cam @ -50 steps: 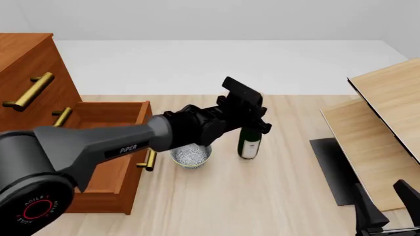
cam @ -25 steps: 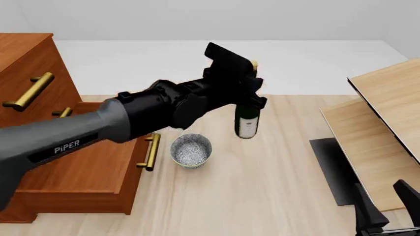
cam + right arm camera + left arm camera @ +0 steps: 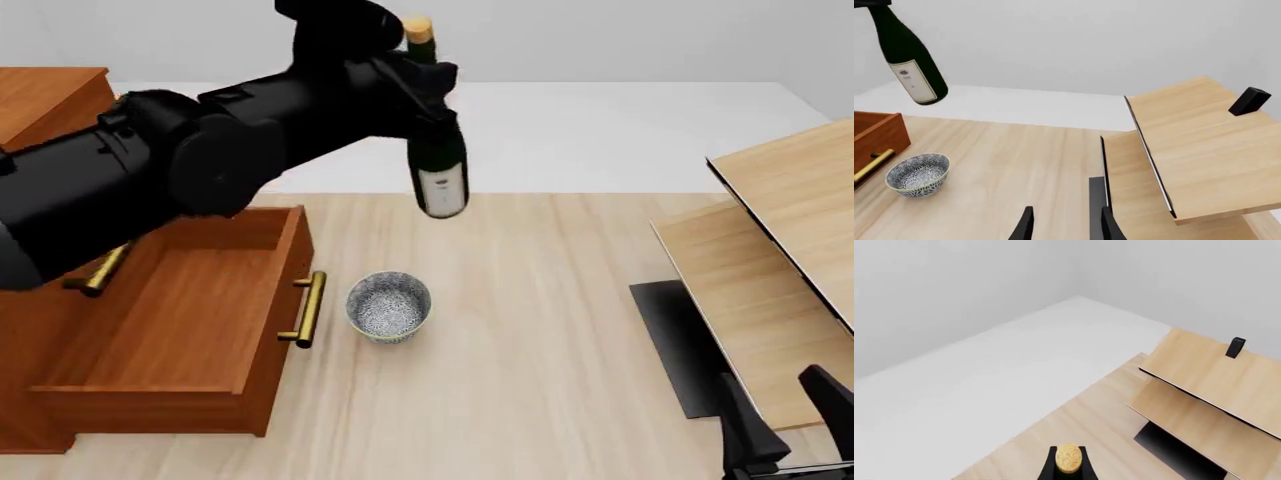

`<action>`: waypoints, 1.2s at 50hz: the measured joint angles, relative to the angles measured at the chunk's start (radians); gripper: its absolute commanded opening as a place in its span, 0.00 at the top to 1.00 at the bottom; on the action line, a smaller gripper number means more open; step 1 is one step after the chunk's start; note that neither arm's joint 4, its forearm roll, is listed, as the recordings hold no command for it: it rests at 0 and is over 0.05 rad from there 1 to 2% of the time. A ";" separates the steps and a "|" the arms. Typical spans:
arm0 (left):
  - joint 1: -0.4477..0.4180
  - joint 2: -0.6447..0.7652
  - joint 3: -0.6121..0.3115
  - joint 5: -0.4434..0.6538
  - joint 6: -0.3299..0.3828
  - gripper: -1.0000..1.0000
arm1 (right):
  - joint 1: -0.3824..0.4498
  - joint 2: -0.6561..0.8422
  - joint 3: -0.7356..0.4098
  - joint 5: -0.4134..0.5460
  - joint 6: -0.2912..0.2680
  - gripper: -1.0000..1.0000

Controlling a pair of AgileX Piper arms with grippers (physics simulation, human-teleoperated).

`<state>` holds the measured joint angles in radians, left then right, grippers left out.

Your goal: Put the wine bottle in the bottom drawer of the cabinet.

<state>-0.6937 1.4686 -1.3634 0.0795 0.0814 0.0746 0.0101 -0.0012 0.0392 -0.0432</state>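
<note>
The wine bottle (image 3: pixel 438 160), dark green with a tan cap and white label, hangs in the air above the floor, slightly tilted. My left gripper (image 3: pixel 422 78) is shut on its neck. In the left wrist view only the cap (image 3: pixel 1068 458) shows between the black fingers (image 3: pixel 1048 471). The reddish-brown cabinet (image 3: pixel 47 115) stands at the left, and its bottom drawer (image 3: pixel 160 320) is pulled open below and left of the bottle. The right wrist view shows the bottle (image 3: pixel 913 67) high above the drawer corner (image 3: pixel 877 132). My right gripper (image 3: pixel 794 425) (image 3: pixel 1064 227) rests open at the near right, holding nothing.
A speckled bowl (image 3: pixel 388 306) (image 3: pixel 917 174) sits on the floor just right of the drawer's brass handle (image 3: pixel 307 310). Pale light-wood furniture (image 3: pixel 781 240) (image 3: pixel 1187 145) fills the right side, with a dark mat (image 3: pixel 674 345) beside it.
My left arm has lifted the bottle off the floor and carried it up and to the left, away from beside the bowl. The right arm has not moved.
</note>
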 measured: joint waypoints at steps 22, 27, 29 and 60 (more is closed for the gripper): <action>0.156 -0.191 0.054 0.124 0.028 1.00 | 0.000 0.001 0.000 0.000 -0.004 0.00; 0.202 -0.225 0.064 0.165 0.027 1.00 | 0.001 0.000 0.000 0.000 -0.005 0.00; 0.220 -0.237 0.065 0.184 0.024 1.00 | 0.001 0.000 0.000 0.001 -0.005 0.00; 0.408 -0.292 0.047 0.456 -0.014 1.00 | 0.007 0.002 0.000 -0.003 -0.011 0.00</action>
<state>-0.2857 1.1767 -1.3169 0.5358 0.0676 0.0818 0.0121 -0.0014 0.0357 -0.0546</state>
